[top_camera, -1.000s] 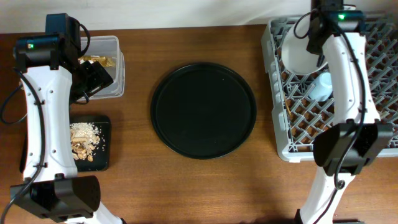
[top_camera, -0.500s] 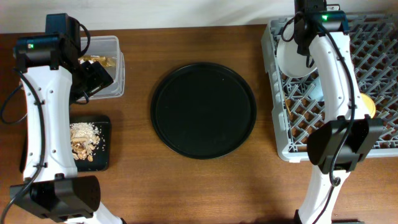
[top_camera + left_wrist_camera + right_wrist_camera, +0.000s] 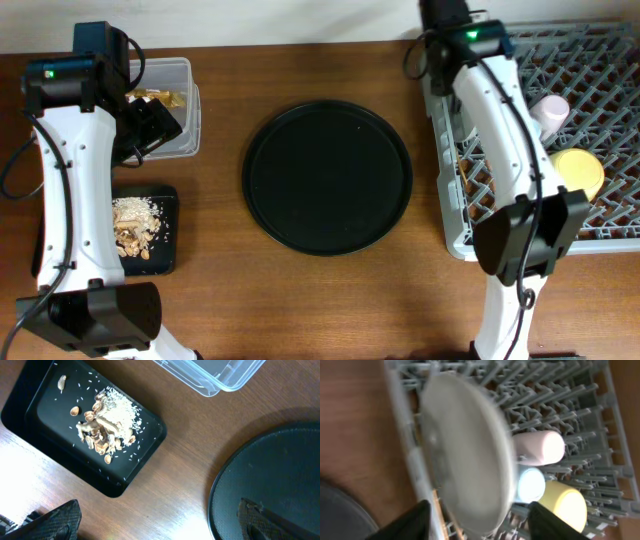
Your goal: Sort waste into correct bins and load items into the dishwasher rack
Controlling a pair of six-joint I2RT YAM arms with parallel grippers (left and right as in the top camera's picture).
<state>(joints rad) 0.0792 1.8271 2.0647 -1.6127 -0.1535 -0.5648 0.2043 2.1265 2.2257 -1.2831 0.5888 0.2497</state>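
Grey-green plate (image 3: 465, 445): stood on edge in rack (image 3: 580, 410), between fingers of right pincer (image 3: 479, 510); loading judged nearly done;
Right pincer: released, jaws parted; next, retreat without tipping plate.

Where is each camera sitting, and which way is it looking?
Overhead: fixed above the table, looking straight down; left arm and right arm show, with the round black tray and dishwasher rack.
Left wrist: on the left arm, looking down at the shallow black tray of food scraps; left gripper fingertips show at the bottom.
Right wrist: on the right arm, facing the rack's plate, pink cup and yellow bowl; right gripper fingertips show at the bottom.
Shared: overhead and left wrist both see both black trays.
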